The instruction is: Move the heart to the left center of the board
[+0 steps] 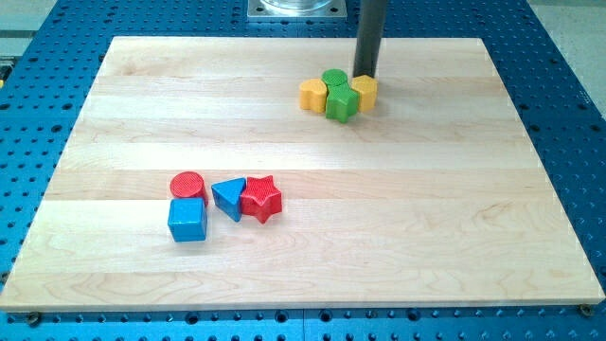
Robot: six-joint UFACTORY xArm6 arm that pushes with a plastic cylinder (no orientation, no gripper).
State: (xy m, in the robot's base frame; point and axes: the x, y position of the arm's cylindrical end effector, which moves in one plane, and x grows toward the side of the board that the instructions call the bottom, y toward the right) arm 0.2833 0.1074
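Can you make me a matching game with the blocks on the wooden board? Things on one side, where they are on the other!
Things:
1. red star
2. blue cube
3. yellow heart
4. my tip

Places:
A. left end of the top cluster
B. just above the yellow block at the cluster's right
C. right end of the bottom group
D. below the red cylinder

Pairs: 1-C, 2-D, 3-A, 4-B

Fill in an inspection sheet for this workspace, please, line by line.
Surface: wooden board on a blue perforated table.
Job's things: yellow heart, view's upper middle, touching the green blocks.
Clutter: green cylinder, green block, yellow block; red cylinder, blue cube, blue triangle, red star.
Claw: none; my tip sits just above the yellow block.
Cables: nothing seen.
Surroundings: metal base at view's top.
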